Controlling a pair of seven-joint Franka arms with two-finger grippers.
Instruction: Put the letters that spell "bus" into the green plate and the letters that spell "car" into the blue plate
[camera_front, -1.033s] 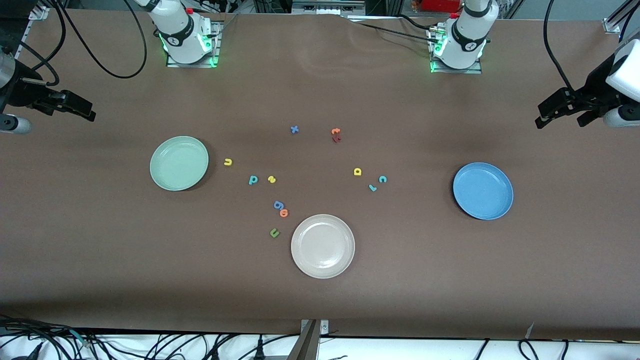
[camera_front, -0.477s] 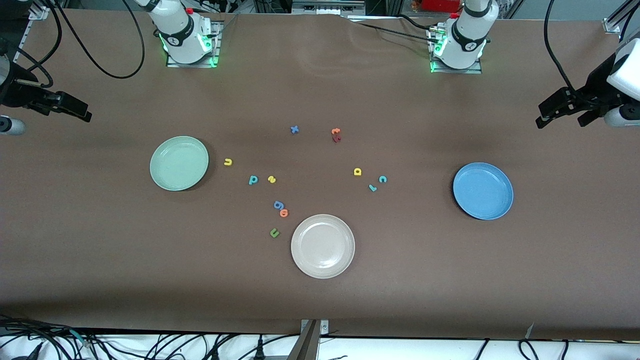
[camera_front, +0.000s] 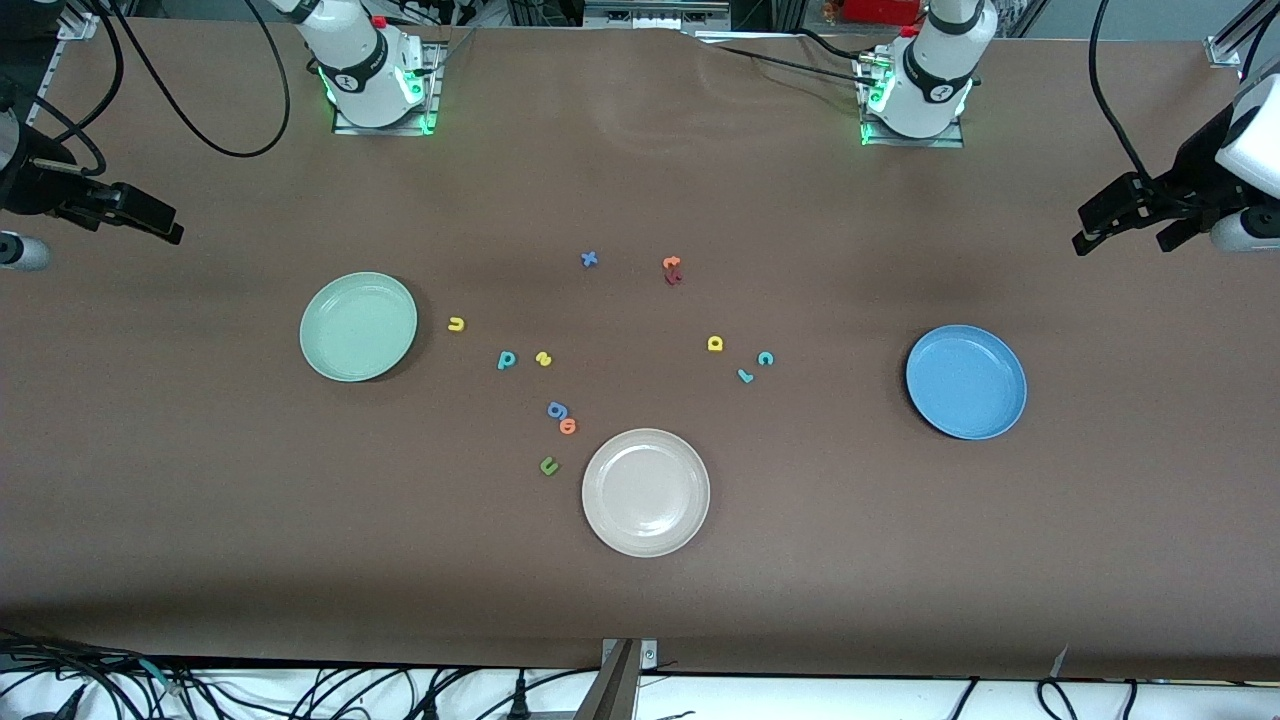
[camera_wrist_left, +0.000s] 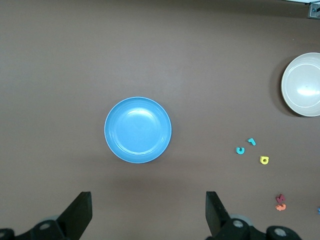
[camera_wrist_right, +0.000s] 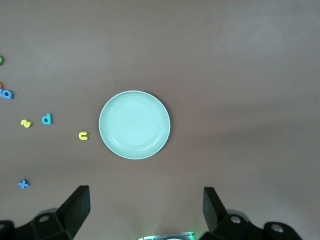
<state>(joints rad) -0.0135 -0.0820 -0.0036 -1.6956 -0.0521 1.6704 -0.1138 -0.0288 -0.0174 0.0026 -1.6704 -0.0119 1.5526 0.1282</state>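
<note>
The left gripper (camera_front: 1100, 222) and right gripper (camera_front: 160, 222) are held wide open and empty at the table's ends. The green plate (camera_front: 358, 326) is seen near the yellow u (camera_front: 456, 324), teal b (camera_front: 507, 360) and yellow s (camera_front: 543, 359). The blue plate (camera_front: 966, 381) lies well apart from the yellow a (camera_front: 715, 344), teal c (camera_front: 765, 358) and teal r (camera_front: 745, 376) (all on the table).

Letters (camera_front: 543, 359) scattered on table (camera_front: 200, 500) between two end plates (camera_front: 358, 326), third plate (camera_front: 645, 492) nearer the camera
</note>
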